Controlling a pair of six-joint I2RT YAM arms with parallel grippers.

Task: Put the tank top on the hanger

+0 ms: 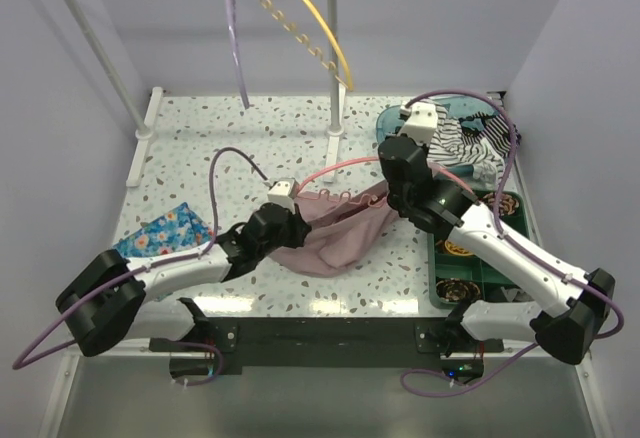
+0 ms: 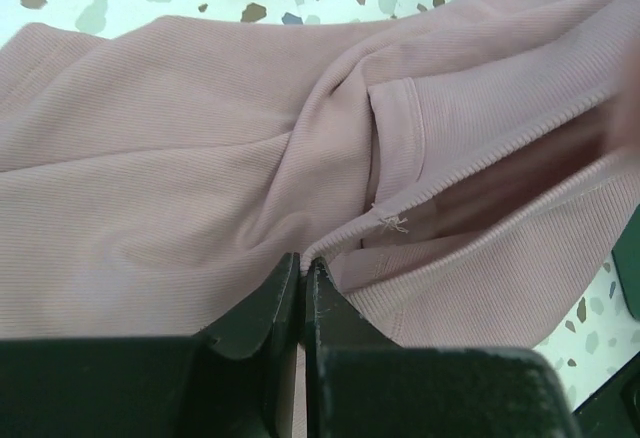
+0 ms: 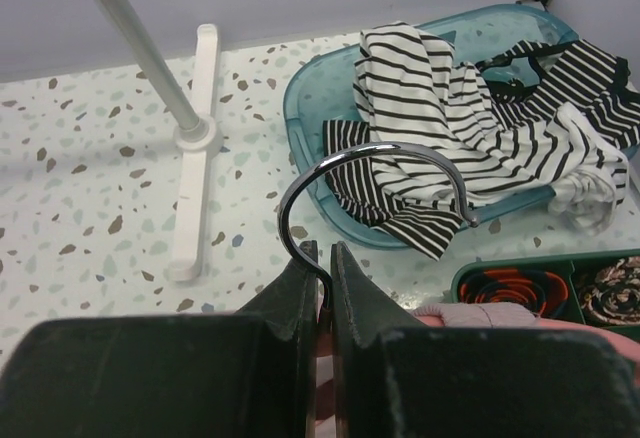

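The mauve tank top [image 1: 335, 230] hangs bunched between the two arms above the table's middle; it fills the left wrist view [image 2: 200, 178]. My left gripper [image 1: 283, 220] is shut on its ribbed hem [image 2: 340, 243]. The coral-pink hanger [image 1: 340, 170] arcs over the top's upper edge, partly inside the fabric. My right gripper [image 1: 400, 173] is shut on the hanger at the base of its metal hook [image 3: 370, 163], which curves up over the fingers [image 3: 345, 278]. A bit of pink fabric shows at the lower right of the right wrist view [image 3: 480, 314].
A teal basket [image 1: 390, 118] with a black-and-white striped garment [image 1: 470, 143] stands at the back right. A green tray [image 1: 440, 258] of rolled items is at the right. A blue floral cloth [image 1: 165, 230] lies at the left. A lilac hanger [image 1: 236, 38] and a yellow hanger [image 1: 305, 18] hang from the rack [image 1: 333, 48].
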